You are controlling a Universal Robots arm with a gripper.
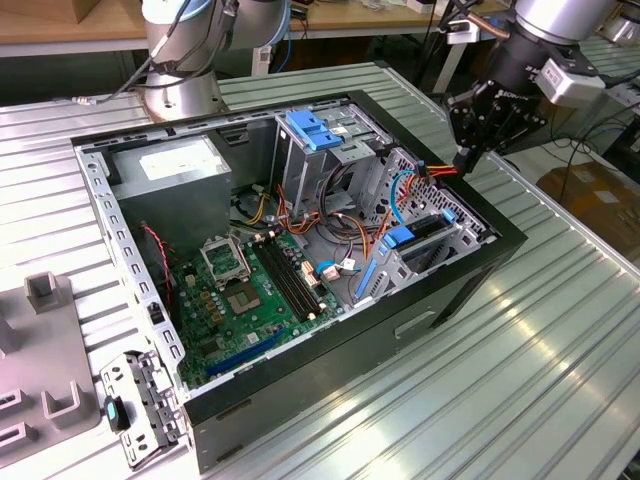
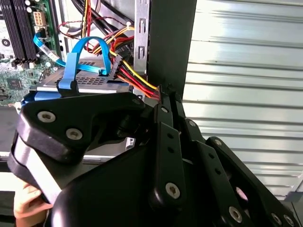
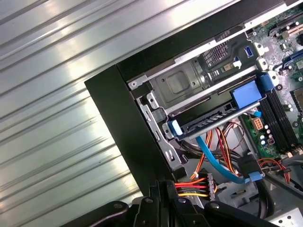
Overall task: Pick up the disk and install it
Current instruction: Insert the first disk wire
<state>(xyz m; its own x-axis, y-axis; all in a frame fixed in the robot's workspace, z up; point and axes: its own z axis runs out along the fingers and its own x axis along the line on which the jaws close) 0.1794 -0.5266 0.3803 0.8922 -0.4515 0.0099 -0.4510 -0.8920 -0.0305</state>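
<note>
At the exterior view's left, grey fixture blocks [image 1: 48, 338] are lying on the table, and just beside the case a loose metal bracket [image 1: 140, 408] is resting flat. The open computer case [image 1: 300, 372] is lying on its side and taking up the middle. Inside it, going rightward, the grey power supply [image 1: 172, 172] is sitting in the far corner, the green motherboard [image 1: 250, 292] is covering the floor of the case, and a blue latch [image 1: 315, 130] is topping the upper bay. Loose orange, red and yellow wires [image 1: 350, 235] are trailing between the board and the drive cage [image 1: 440, 250] at the case's right end.

The disk [image 1: 425, 232] is sitting inside that cage. In the first wrist view it [image 3: 208, 122] is lying in the bay with blue rails at its ends and a blue data cable [image 3: 215, 158] curving away from it.

The gripper [image 1: 465, 160] is hanging over the right end of the case, close above the cage. In both wrist views its fingers [image 2: 163, 109] are standing nearly closed. A red-and-yellow wire bundle [image 3: 189, 187] is running right up to the gripper's tips [image 3: 161, 187], and they are pinching it. In the second wrist view the gripper's black linkage is covering much of the cage, and something pale [image 2: 23, 201] is being cut off at the picture's edge, too little to identify.

Everything is resting on a ribbed, shiny metal table [image 1: 520, 380]. The arm's base [image 1: 180, 70] is standing behind the case, with wooden benches [image 1: 60, 20] running along the back.
</note>
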